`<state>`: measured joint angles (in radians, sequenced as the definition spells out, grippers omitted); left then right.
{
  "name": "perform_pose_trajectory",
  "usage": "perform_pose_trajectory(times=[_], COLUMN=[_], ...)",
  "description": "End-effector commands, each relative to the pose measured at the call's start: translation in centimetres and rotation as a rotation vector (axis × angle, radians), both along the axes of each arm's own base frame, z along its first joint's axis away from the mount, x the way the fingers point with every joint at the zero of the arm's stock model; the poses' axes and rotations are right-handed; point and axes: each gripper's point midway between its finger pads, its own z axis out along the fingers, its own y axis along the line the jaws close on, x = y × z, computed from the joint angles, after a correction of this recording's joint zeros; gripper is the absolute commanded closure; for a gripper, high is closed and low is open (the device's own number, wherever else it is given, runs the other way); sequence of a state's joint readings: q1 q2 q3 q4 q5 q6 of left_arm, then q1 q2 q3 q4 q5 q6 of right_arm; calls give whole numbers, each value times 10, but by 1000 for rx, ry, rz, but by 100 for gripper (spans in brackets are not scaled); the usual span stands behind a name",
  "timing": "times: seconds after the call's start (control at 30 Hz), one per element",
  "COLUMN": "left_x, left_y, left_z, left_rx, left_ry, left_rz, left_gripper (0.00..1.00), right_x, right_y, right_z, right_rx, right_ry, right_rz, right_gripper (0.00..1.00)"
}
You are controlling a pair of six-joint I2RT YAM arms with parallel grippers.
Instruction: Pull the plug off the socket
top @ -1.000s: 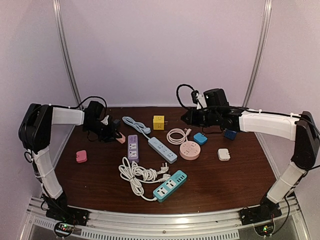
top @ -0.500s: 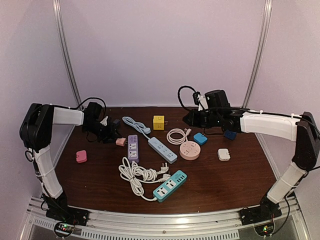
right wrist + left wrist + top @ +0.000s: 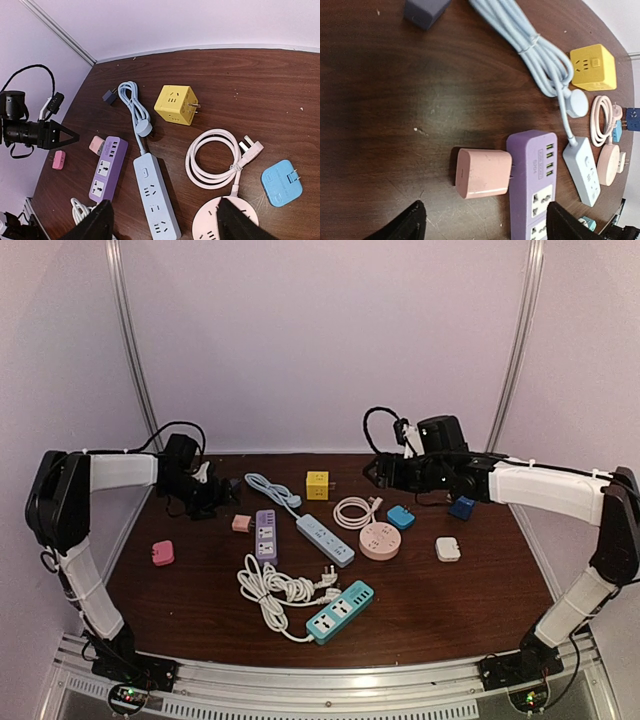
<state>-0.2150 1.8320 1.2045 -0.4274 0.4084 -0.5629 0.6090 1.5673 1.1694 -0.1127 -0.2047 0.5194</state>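
Looking down from the top camera, we find the pink plug (image 3: 241,524) lying free on the dark wooden table (image 3: 450,610). It sits just to the left of the purple power strip (image 3: 266,535) and out of its sockets. From the left wrist we see it more closely: the plug rests flat on its side, its metal prongs pointing at the strip's long edge and reaching right up to it, though we cannot tell whether they touch. The left gripper (image 3: 485,225) hangs over this spot with its two dark fingers (image 3: 412,222) spread wide apart and nothing between them, and the plug lies clear of both tips. The right gripper (image 3: 165,222) is likewise spread wide and empty, held over the middle of the table, well apart from the plug. Below it we make out a pale blue power strip (image 3: 156,200) with its cord looped toward the back. Also there are a yellow cube socket (image 3: 176,104), a coiled white cable (image 3: 212,157), a blue adapter (image 3: 281,182) and a round pink socket (image 3: 379,540). Nearer the arm bases lies a teal power strip (image 3: 340,612) with a bundled white cord (image 3: 275,588), and a second pink adapter (image 3: 162,553) sits alone near the left edge.
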Motion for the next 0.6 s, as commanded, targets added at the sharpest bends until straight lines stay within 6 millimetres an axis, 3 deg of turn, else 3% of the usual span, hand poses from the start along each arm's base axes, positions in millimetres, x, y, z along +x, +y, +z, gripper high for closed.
perform_pose_trajectory(times=[0.0, 0.07, 0.23, 0.37, 0.57], left_x=[15, 14, 8, 3, -11], left_y=[6, 5, -5, 1, 42], left_z=[57, 68, 95, 117, 139], left_rx=[74, 118, 226, 282, 423], left_ry=[-197, -244, -364, -445, -555], left_rz=[-5, -13, -43, -6, 117], left_gripper=[8, 3, 2, 2, 2], right_x=[4, 6, 11, 11, 8], right_y=[-18, -23, -46, -71, -133], right_z=[11, 10, 8, 8, 21], right_rx=[-35, -47, -85, -117, -239], right_ry=[-45, -50, -73, -119, -225], right_rz=[-48, -64, -129, -186, -375], right_gripper=[2, 0, 0, 0, 0])
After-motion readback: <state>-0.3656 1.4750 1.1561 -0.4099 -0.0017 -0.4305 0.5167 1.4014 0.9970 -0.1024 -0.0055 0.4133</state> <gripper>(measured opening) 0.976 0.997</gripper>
